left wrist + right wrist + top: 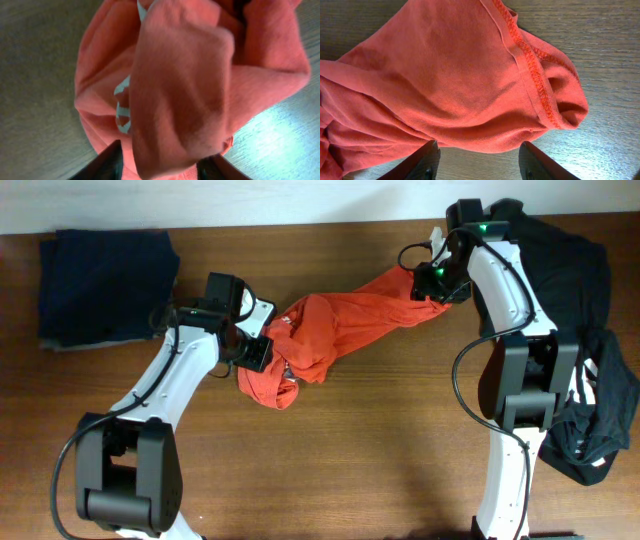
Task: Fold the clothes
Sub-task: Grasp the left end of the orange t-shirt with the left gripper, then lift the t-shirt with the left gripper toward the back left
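Across the middle of the table (350, 460) an orange-red shirt (345, 325) lies pulled into a long, twisted band, running from lower left to upper right of the overhead view. Its thicker, bunched end sits at the lower left, where the left gripper (258, 352) meets it. In the left wrist view the jaws are closing on a thick fold of the shirt (185, 100), which fills the whole gap between them (a bit of white lettering (122, 110) shows on the cloth behind the fold).

At the upper right end of the band stands the right gripper (432, 280). Its own camera shows the jaws apart, with bare wood between them and the lower edge of the shirt (445, 85) lying right at the fingertips; whether the cloth touches them is hard to tell from this angle. A stitched seam (532, 70) runs down the cloth to a rolled fold that rests on the wood.

Black clothes (565, 250) lie heaped along the right edge of the overhead view, behind and beside the right arm. A dark blue pile (105, 275) sits in the upper left corner, well apart from the shirt.
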Robot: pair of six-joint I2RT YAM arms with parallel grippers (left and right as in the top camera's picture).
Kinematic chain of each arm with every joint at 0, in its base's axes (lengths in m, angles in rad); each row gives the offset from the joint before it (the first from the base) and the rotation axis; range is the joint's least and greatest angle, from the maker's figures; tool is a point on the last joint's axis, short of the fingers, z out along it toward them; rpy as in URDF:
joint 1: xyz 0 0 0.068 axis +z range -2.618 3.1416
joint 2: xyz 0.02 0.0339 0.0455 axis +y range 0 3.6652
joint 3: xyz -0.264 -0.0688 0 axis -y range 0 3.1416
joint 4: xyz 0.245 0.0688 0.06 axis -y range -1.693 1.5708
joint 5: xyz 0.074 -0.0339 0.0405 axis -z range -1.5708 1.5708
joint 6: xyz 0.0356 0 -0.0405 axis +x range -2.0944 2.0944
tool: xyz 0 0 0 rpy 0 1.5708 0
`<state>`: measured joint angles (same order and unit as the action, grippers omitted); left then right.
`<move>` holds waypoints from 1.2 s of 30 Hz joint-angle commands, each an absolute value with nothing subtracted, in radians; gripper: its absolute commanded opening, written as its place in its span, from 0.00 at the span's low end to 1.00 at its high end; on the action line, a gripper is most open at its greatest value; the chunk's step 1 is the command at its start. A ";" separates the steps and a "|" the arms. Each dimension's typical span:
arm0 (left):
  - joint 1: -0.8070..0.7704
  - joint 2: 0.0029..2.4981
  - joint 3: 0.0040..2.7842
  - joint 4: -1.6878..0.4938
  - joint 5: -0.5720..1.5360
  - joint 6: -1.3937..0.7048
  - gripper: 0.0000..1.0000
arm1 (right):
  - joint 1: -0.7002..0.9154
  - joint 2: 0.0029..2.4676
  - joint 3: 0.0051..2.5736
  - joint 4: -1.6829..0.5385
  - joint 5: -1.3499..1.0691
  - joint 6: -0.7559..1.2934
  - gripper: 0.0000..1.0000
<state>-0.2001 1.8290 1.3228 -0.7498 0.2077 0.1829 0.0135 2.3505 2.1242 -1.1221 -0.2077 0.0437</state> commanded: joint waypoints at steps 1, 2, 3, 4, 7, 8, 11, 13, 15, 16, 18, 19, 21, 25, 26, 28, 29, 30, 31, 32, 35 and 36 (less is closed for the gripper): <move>-0.196 1.833 1.303 -0.735 0.201 0.170 0.29 | 0.011 2.355 2.130 -1.120 -0.217 0.033 0.56; -0.196 1.832 1.303 -0.728 0.201 0.169 0.25 | 0.011 2.355 2.130 -1.119 -0.217 0.033 0.56; -0.196 1.832 1.303 -0.717 0.201 0.153 0.15 | 0.011 2.355 2.130 -1.118 -0.217 0.033 0.56; -0.196 1.832 1.303 -0.703 0.201 0.127 0.08 | 0.011 2.355 2.130 -1.118 -0.217 0.033 0.56; -0.197 1.832 1.303 -0.666 0.202 0.062 0.01 | 0.011 2.355 2.130 -1.119 -0.217 0.033 0.56; -0.196 1.832 1.303 -0.655 0.202 0.043 0.01 | 0.011 2.355 2.130 -1.119 -0.217 0.033 0.56; -0.196 1.829 1.325 -0.653 0.204 0.014 0.01 | 0.011 2.355 2.130 -1.122 -0.217 0.033 0.56; -0.188 1.811 1.401 -0.724 0.168 0.014 0.01 | 0.011 2.354 2.130 -1.127 -0.242 0.034 0.56; -0.178 1.782 1.531 -0.835 0.095 0.015 0.01 | 0.011 2.354 2.130 -1.124 -0.287 0.034 0.56; -0.175 1.771 1.591 -0.883 0.061 0.015 0.01 | 0.011 2.354 2.130 -1.122 -0.299 0.034 0.56; -0.174 1.747 1.797 -1.022 -0.046 0.015 0.01 | 0.011 2.354 2.130 -1.122 -0.307 0.034 0.56; -0.174 1.742 1.856 -1.054 -0.070 0.015 0.01 | 0.011 2.354 2.130 -1.123 -0.307 0.034 0.56; -0.176 1.734 2.004 -1.124 -0.102 0.020 0.01 | 0.011 2.354 2.130 -1.123 -0.307 0.034 0.56; -0.177 1.731 2.217 -1.204 -0.101 0.038 0.01 | 0.008 2.347 2.131 -1.124 -0.353 0.033 0.55; -0.178 1.731 2.236 -1.212 -0.102 0.038 0.01 | 0.006 2.343 2.131 -1.124 -0.373 0.033 0.55; -0.188 1.731 2.260 -1.225 -0.102 0.047 0.01 | 0.003 2.326 2.132 -1.123 -0.435 0.022 0.55; -0.192 1.731 2.260 -1.226 -0.102 0.053 0.01 | 0.004 2.316 2.133 -1.123 -0.470 -0.002 0.55; -0.197 1.731 2.260 -1.228 -0.102 0.062 0.01 | 0.004 2.302 2.133 -1.124 -0.512 -0.028 0.55; -0.202 1.732 2.260 -1.229 -0.102 0.066 0.01 | 0.006 2.292 2.133 -1.128 -0.546 -0.048 0.55; -0.208 1.732 2.260 -1.228 -0.102 0.070 0.01 | 0.007 2.282 2.133 -1.134 -0.575 -0.064 0.55; -0.216 1.732 2.260 -1.212 -0.102 0.080 0.01 | 0.017 2.254 2.133 -1.166 -0.685 -0.125 0.55; -0.216 1.732 2.260 -1.193 -0.102 0.080 0.01 | 0.028 2.243 2.133 -1.188 -0.744 -0.167 0.55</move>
<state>-0.2077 1.7340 2.2536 -1.2282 -0.0925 0.0563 0.0101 2.3356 2.1242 -1.1606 -0.5537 -0.0551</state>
